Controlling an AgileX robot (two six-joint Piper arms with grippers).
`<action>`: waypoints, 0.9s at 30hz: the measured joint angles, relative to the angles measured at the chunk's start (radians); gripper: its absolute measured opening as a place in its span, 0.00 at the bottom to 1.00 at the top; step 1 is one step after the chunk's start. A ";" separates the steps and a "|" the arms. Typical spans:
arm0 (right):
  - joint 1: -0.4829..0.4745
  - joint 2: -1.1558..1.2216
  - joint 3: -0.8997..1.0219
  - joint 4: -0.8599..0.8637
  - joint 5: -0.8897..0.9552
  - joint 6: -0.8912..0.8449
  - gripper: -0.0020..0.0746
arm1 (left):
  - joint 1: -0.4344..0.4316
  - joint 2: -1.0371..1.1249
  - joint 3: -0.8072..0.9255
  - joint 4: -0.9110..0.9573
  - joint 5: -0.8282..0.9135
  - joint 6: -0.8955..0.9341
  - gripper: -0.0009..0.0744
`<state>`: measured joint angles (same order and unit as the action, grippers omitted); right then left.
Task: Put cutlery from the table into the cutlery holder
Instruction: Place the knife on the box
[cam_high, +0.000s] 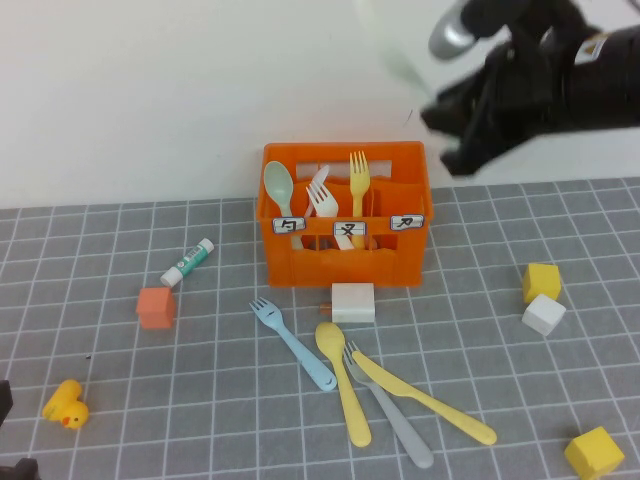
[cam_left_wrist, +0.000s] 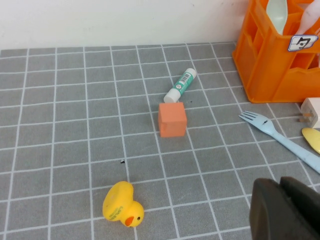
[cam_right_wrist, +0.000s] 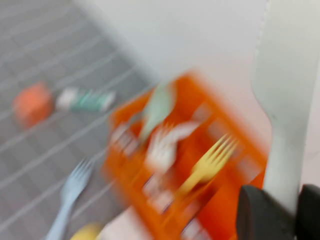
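The cutlery holder (cam_high: 345, 262), a bright orange slotted plastic crate with three small white labels, stands toward the back of the tiled grey surface (cam_high: 120, 380), near the wall. Upright inside it: a mint spoon (cam_high: 279, 188), a white fork (cam_high: 322, 198) and a yellow fork (cam_high: 359, 172), all smooth matte plastic. Just in front of the crate sits a white block (cam_high: 352, 302). Nearer still, four pieces lie flat, close together: a light blue fork (cam_high: 292, 343), a yellow spoon (cam_high: 342, 392), a grey fork (cam_high: 388, 420) and a yellow knife (cam_high: 425, 398) crossing the grey fork's head.

Up high, the right hand (cam_right_wrist: 280, 210) hangs above and to the right of the crate, narrowly parted, fingers pinching the handle of a pale knife (cam_right_wrist: 285, 100) with a serrated edge, blade pointing up. The left hand (cam_left_wrist: 287, 207) sits low at the near left edge, closed on nothing.

Out to the left: a glue stick (cam_high: 188, 262), an orange cube (cam_high: 156, 307), a rubber duck (cam_high: 66, 405).
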<state>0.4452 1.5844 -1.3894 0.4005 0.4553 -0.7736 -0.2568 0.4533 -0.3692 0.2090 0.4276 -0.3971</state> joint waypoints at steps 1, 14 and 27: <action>0.000 -0.002 0.000 0.002 -0.040 -0.003 0.23 | 0.000 0.000 0.000 0.000 0.000 0.000 0.01; 0.000 0.163 0.000 0.199 -0.505 -0.004 0.23 | 0.000 0.000 0.000 0.000 -0.008 -0.002 0.01; 0.008 0.363 0.000 0.239 -0.737 0.080 0.22 | 0.000 0.000 0.010 0.019 -0.015 -0.002 0.01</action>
<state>0.4528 1.9474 -1.3894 0.6393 -0.2818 -0.6934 -0.2568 0.4533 -0.3593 0.2275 0.4124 -0.3989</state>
